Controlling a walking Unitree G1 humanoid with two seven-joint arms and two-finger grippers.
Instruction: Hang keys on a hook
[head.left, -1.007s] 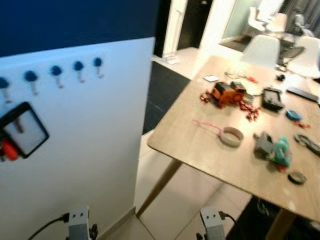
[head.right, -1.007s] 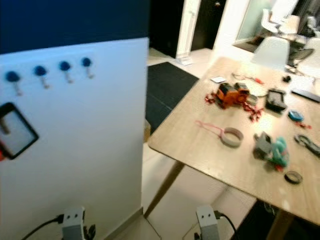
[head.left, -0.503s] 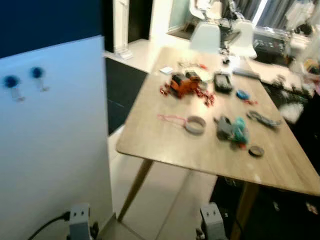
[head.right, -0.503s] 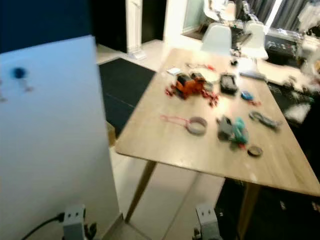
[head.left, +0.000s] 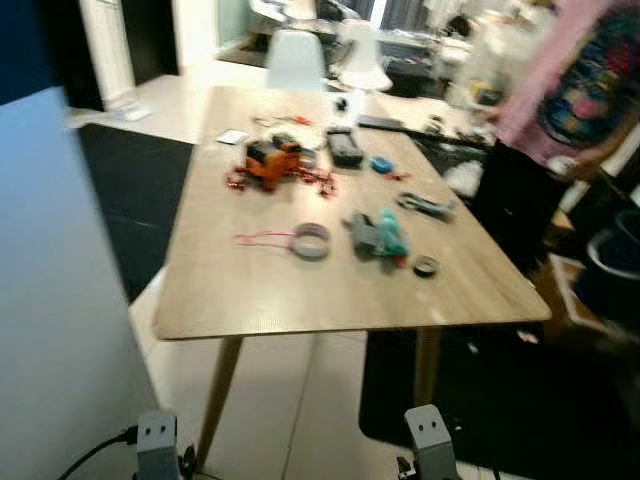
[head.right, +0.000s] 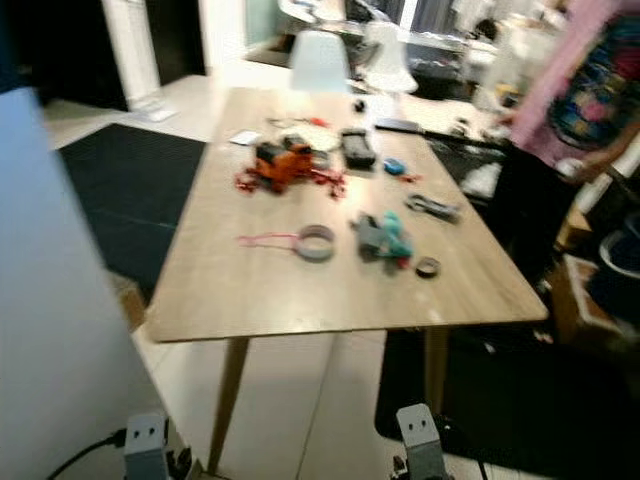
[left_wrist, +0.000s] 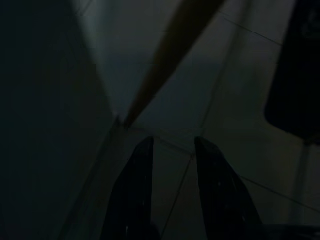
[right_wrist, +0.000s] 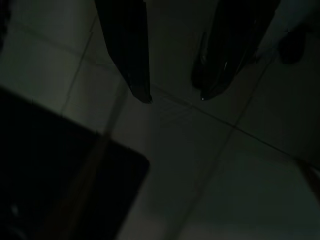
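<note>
A wooden table (head.left: 250, 290) stands ahead with small things on it. A grey and teal bundle (head.left: 378, 236) lies near the middle, and I cannot tell whether it is the keys. Beside it lies a grey ring on a pink cord (head.left: 311, 241). The white board (head.left: 50, 300) fills the left edge, and its hooks are out of frame. Both arms hang low, their wrists (head.left: 157, 440) (head.left: 430, 435) at the bottom of the eye views. My left gripper (left_wrist: 172, 142) is open over the tiled floor beside a table leg. My right gripper (right_wrist: 175, 97) is open above the tiles, holding nothing.
An orange toy (head.left: 270, 160), a black device (head.left: 345, 147), a dark ring (head.left: 426, 265) and other small items lie on the table. A person (head.left: 590, 80) stands at its far right corner. White chairs (head.left: 295, 65) are behind. Dark mats (head.left: 470, 400) flank the table.
The camera has swung to the right: the white board with its blue hooks slid off to the left, the table came to the centre, and a person came into view.
</note>
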